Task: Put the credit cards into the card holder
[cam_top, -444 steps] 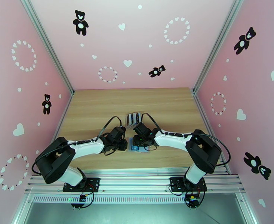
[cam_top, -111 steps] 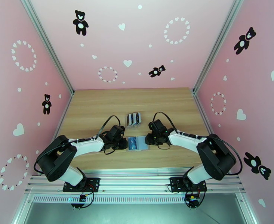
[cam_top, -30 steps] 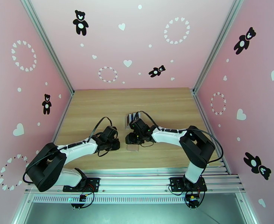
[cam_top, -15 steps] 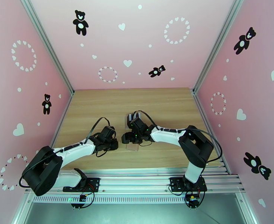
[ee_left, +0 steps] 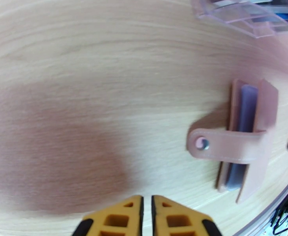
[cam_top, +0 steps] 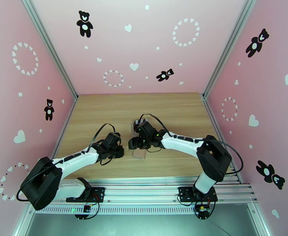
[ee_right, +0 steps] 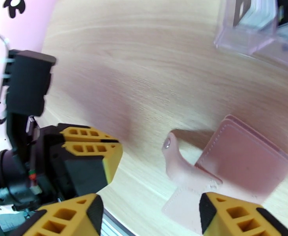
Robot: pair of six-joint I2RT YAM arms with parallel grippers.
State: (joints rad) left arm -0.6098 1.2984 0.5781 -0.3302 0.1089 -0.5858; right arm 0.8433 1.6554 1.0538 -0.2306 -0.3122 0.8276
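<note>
The tan-pink card holder (cam_top: 139, 153) lies on the table, folded nearly closed. Its snap tab (ee_left: 218, 144) hangs loose over one cover, and a bluish-grey layer (ee_left: 246, 111) shows between the covers; I cannot tell whether that is a credit card or a sleeve. My left gripper (ee_left: 147, 211) is shut on nothing, just left of the holder and apart from it. My right gripper (ee_right: 151, 217) hovers above the card holder (ee_right: 242, 162) with its jaws wide open and nothing between them. The left gripper's yellow fingers (ee_right: 85, 148) show to the left of the holder in the right wrist view.
A clear slotted stand (ee_right: 257, 24) with thin card edges in it stands just behind the card holder, partly under the right arm (cam_top: 175, 140). Bare wooden table (cam_top: 104, 111) stretches left and back. Pink walls close in the sides.
The card holder now shows its tan outer cover, folded over. The right gripper has shifted slightly back and left above it, and its jaws have changed width. The left gripper stayed shut beside it.
</note>
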